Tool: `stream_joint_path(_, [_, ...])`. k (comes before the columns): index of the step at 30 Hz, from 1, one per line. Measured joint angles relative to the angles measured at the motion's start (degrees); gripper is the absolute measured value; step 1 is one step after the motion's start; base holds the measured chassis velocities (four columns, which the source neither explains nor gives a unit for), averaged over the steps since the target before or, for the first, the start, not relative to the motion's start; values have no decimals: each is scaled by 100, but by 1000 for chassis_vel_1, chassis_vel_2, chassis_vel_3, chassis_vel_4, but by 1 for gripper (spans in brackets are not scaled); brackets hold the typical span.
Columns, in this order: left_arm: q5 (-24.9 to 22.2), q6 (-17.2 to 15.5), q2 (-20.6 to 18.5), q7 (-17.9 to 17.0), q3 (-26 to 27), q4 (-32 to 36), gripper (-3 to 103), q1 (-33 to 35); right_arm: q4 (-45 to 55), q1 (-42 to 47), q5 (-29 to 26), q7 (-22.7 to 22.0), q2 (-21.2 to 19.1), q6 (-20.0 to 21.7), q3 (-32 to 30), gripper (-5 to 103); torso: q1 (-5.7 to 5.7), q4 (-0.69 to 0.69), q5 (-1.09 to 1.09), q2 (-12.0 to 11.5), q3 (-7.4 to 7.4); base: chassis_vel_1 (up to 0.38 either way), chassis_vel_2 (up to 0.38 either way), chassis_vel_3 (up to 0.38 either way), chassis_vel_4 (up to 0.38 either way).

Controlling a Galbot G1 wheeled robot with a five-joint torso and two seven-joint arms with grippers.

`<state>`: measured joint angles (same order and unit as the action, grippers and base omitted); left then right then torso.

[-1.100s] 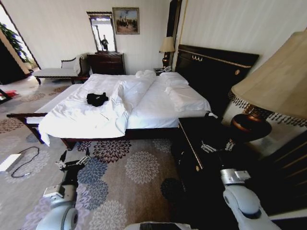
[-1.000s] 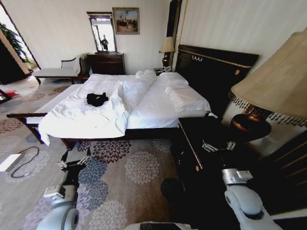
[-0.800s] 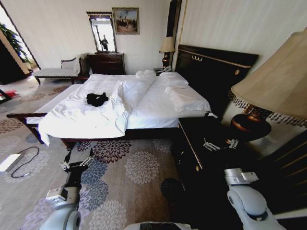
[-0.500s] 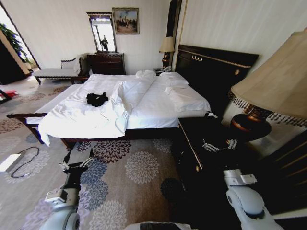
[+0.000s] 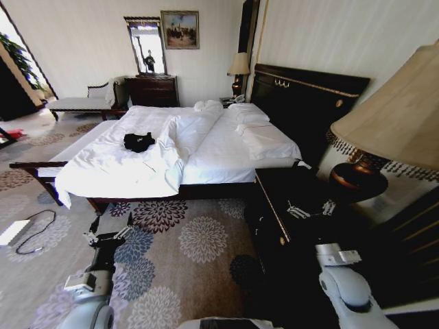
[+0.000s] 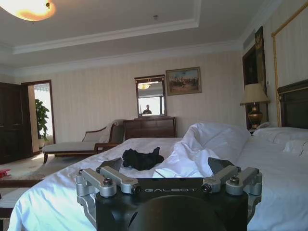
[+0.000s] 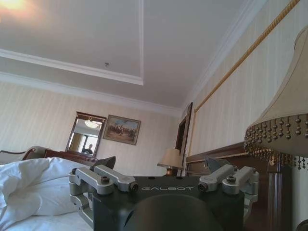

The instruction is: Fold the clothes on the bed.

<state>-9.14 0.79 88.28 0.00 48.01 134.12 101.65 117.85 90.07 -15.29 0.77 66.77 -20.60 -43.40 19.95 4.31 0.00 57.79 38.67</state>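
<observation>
With the black T-shirt (image 5: 139, 142) bunched on the left half of the bed (image 5: 226, 154), well beyond reach, both the left gripper (image 5: 108, 238) and right gripper (image 5: 310, 208) hang open-jawed; the robot should close in squarely first.

You are looking into a furnished bedroom, very likely a hotel room: a wide bed (image 5: 206, 147) with white duvet and pillows stands against a tall dark headboard (image 5: 305, 103). Around it you see a floral carpet (image 5: 185, 240), a dark dresser (image 5: 152, 89) under a mirror (image 5: 145, 44), a framed painting (image 5: 180, 29), fringed table lamps (image 5: 394, 116) and an upholstered chaise (image 5: 86, 101).
</observation>
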Motion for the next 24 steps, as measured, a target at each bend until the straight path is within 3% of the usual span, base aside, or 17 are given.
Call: stream_joint_path(24, [35, 46, -18, -12, -20, -111, 100, -68, -237, -149, 30, 104, 136, -94, 136, 100, 1, 0, 0, 0, 1, -57, 58, 56, -60])
